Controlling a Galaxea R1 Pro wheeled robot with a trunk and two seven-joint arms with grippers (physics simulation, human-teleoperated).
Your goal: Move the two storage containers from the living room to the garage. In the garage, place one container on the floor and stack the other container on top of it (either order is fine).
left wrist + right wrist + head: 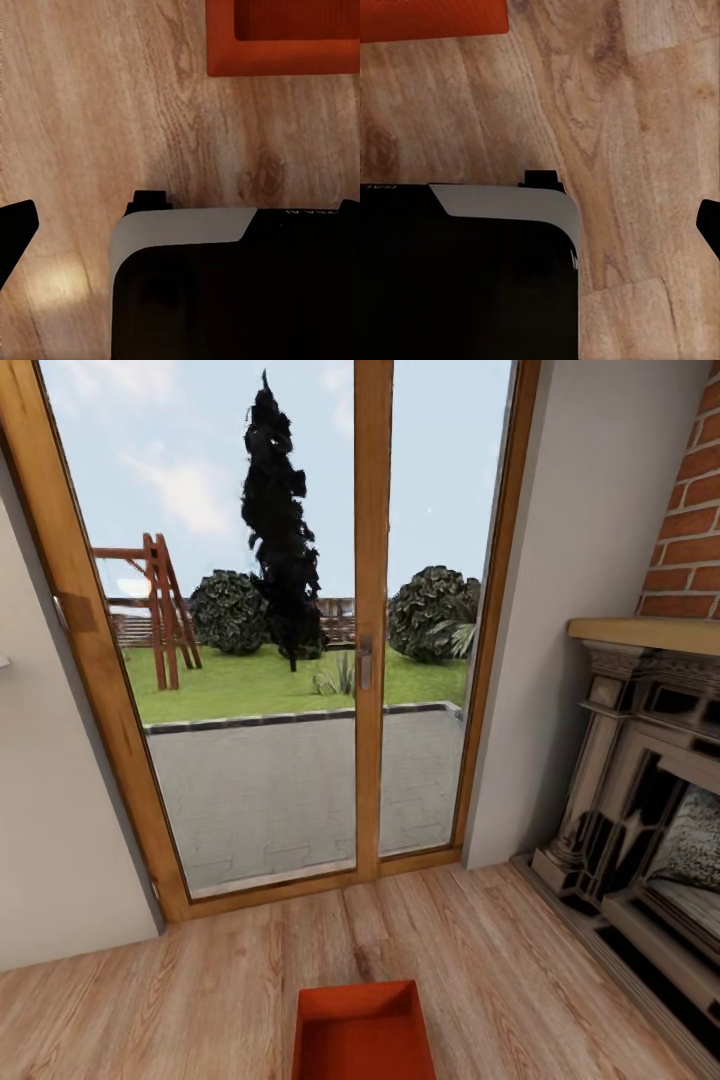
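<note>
One red-orange open-top storage container (362, 1032) sits empty on the light wood-plank floor of the living room, right in front of me at the lower middle of the head view. Its rim (285, 56) shows in the left wrist view and a corner (431, 19) in the right wrist view, a short way ahead of my black and grey base (225, 292). One dark fingertip (13, 232) of my left gripper and one fingertip (711, 223) of my right gripper hang above the planks, holding nothing. The garage is out of view.
A wood-framed glass patio door (370, 660) stands straight ahead, with garden beyond. The brick-and-dark-stone fireplace (650, 800) juts out on the right. A plain wall (50, 840) closes the left. Bare planks (180, 1000) lie around the container.
</note>
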